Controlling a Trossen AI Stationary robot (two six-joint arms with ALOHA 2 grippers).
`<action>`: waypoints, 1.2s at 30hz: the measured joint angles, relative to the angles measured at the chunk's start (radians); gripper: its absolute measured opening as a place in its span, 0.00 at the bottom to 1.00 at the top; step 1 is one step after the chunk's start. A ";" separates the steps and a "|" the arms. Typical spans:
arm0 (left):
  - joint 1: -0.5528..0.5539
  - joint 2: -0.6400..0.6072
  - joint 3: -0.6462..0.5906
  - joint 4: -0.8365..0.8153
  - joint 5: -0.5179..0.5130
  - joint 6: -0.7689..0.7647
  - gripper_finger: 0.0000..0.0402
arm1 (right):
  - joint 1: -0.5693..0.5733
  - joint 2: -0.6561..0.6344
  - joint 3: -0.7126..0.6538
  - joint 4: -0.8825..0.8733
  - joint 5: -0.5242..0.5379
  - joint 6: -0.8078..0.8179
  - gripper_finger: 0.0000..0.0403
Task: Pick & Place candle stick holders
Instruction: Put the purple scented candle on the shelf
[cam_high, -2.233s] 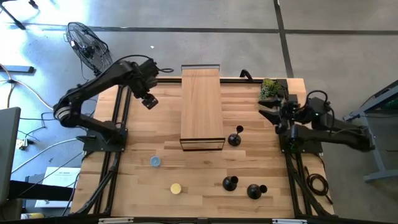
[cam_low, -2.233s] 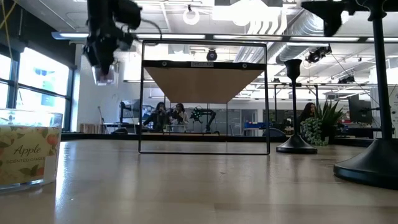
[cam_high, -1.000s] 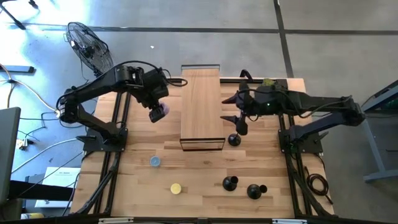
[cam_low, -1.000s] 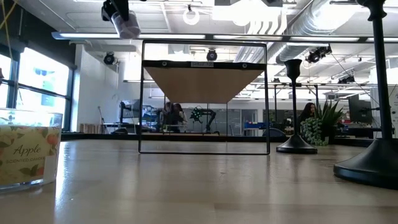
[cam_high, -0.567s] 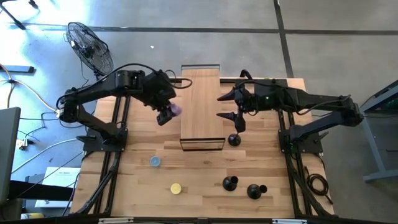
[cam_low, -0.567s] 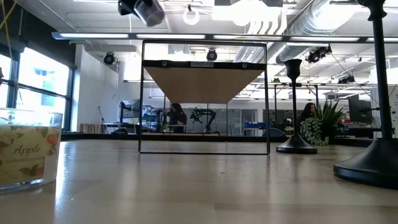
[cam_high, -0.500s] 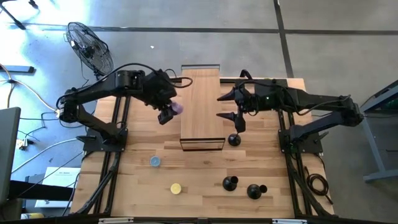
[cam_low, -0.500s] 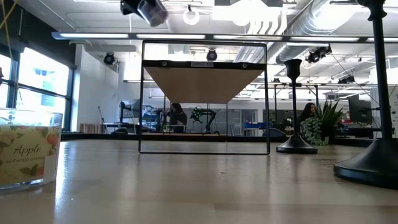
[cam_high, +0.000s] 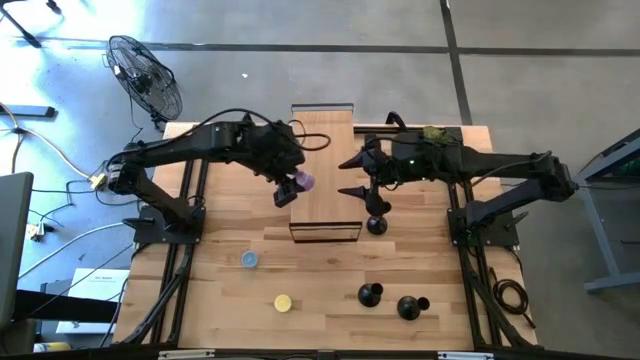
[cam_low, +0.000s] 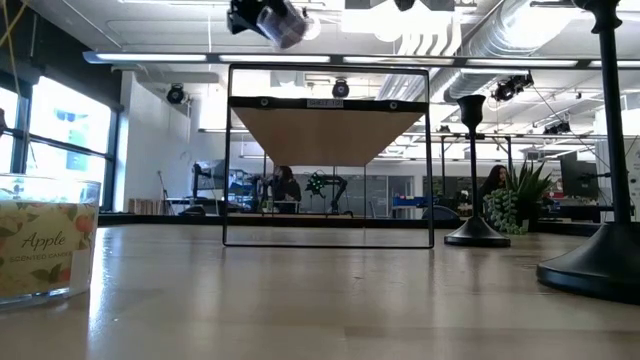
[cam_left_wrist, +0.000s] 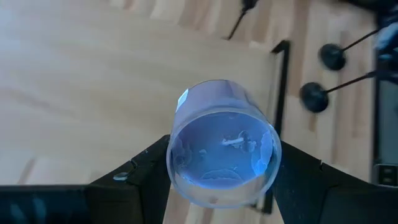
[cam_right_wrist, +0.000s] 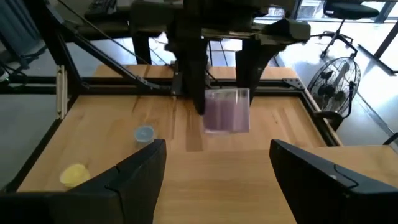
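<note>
**Reaching for the purple jar in the left gripper**

Hanging with fingers spread wide and holding nothing: the right gripper (cam_high: 348, 177), up in the air by the right side of the shelf (cam_high: 330, 140). Squeezing a purple jar (cam_high: 303, 182) over the left side of that shelf: the left gripper (cam_high: 290, 188).

Standing upright on the table just beside the shelf's near right corner, a bit in front of the open fingers: the nearest holder (cam_high: 377, 222). Standing close together, well apart from it, near the table's front edge: two more holders (cam_high: 371, 294) (cam_high: 410, 307). Also sitting on the table: a blue candle (cam_high: 249, 260) and a yellow candle (cam_high: 283, 302).

Guessing how the holder would feel: hard and stiff, probably not very heavy, with most of the weight down in the round bottom. Probably tipping over if bumped near the little cup on top. Maybe slipping a bit too, being so thin and smooth.

Best place for taking hold of a holder, most likely: the thin stem, around the middle or lower, with one finger on each side. Coming straight down, closing gently, then lifting straight up. Staying clear of the shelf frame while going in.
</note>
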 joint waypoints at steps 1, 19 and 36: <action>0.000 0.003 0.000 0.016 0.009 0.001 0.54 | 0.000 0.009 0.000 0.000 0.000 -0.001 0.70; -0.008 0.026 -0.001 0.136 0.045 0.034 0.54 | -0.023 0.077 0.000 0.009 0.002 0.005 0.70; -0.019 0.055 0.000 0.180 0.035 0.061 0.54 | -0.027 0.080 0.000 0.009 -0.047 0.002 0.70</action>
